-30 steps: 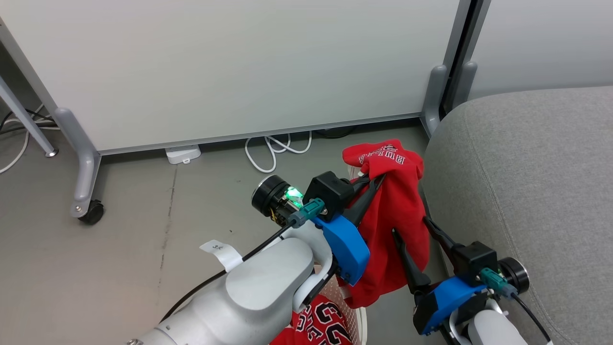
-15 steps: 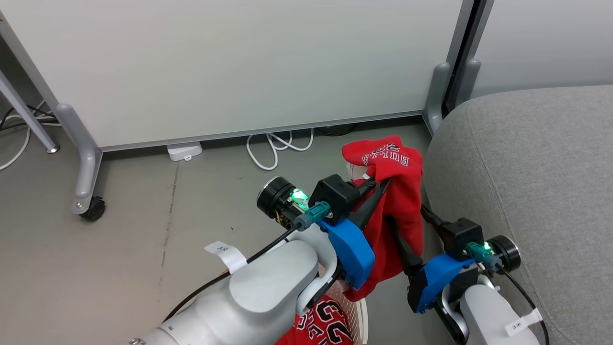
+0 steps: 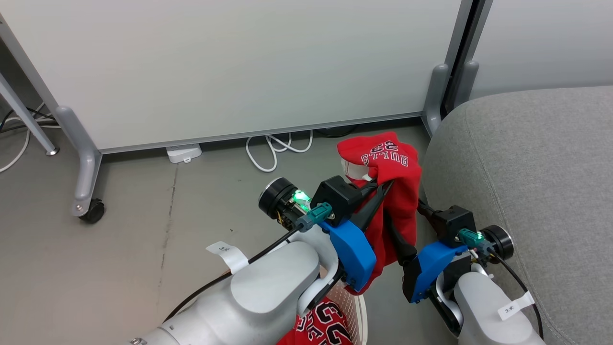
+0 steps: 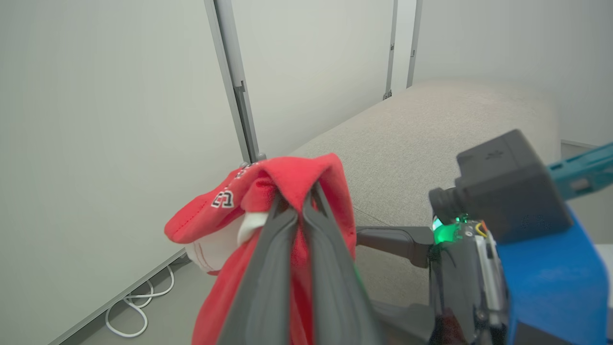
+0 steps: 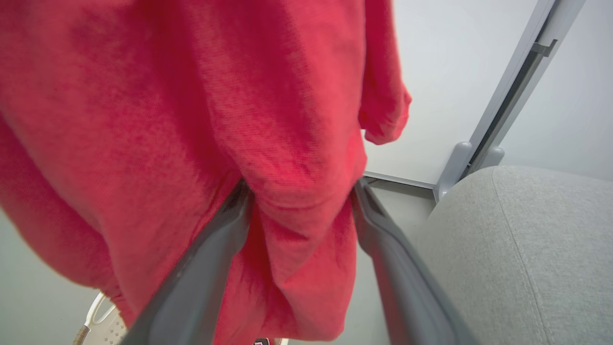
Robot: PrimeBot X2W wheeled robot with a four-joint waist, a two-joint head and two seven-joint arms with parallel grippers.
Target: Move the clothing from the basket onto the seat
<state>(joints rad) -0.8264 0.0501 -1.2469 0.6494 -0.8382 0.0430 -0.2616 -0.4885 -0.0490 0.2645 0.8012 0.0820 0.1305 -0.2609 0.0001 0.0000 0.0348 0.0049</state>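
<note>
One red garment (image 3: pixel 392 191) with white "BULLS" lettering hangs in the air just left of the grey seat (image 3: pixel 527 167). My left gripper (image 3: pixel 385 187) is shut on its upper fold, and the cloth drapes over the fingertips (image 4: pixel 287 211). My right gripper (image 5: pixel 301 187) stands open lower down, its two fingers either side of a hanging fold of that garment (image 5: pixel 297 143). A second red garment (image 3: pixel 325 326) with "23" numerals lies in the cream basket (image 3: pixel 357 311) at the bottom edge, mostly hidden by my left forearm.
A white partition panel on grey legs stands behind, with a castor (image 3: pixel 91 211) at the left. White cables (image 3: pixel 273 148) and a white adapter (image 3: pixel 183 153) lie on the floor at its foot. The seat's rounded edge (image 5: pixel 479 230) is close on the right.
My right gripper has moved forward and left, so its fingers now straddle the hanging garment. My left gripper has held the garment at the same height.
</note>
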